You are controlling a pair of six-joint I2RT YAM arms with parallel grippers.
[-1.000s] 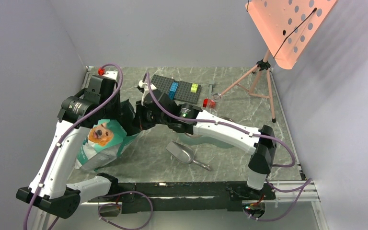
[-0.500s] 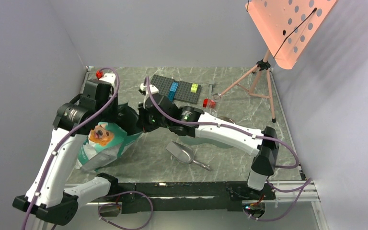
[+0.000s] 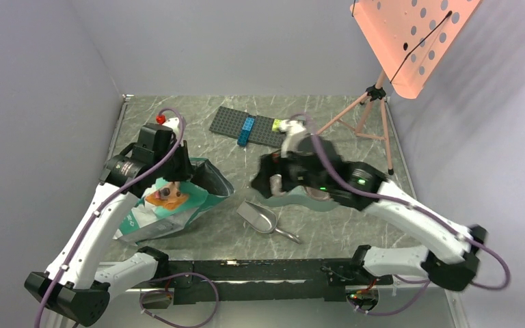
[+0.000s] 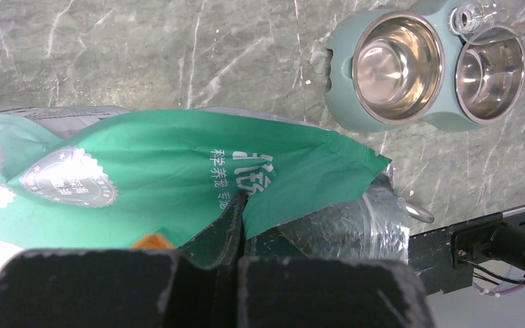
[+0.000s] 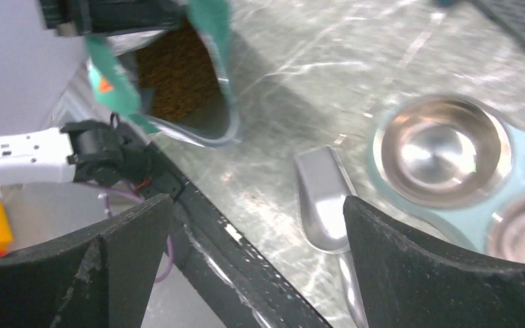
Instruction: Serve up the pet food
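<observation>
Right claw (image 5: 256, 212) off Chinese-lettered pouch (image 4: 178, 171), left claw (image 4: 238, 208) pinching it

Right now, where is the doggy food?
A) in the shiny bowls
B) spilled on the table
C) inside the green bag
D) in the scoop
C: the right wrist view shows brown kibble down inside the open bag, while the bowls and the scoop look empty.

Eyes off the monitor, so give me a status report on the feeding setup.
Left gripper shut on pouch rim. Right gripper open, empty, near scoop. Kibble inside open pouch; dish bowls empty. Nothing in the way.
</observation>
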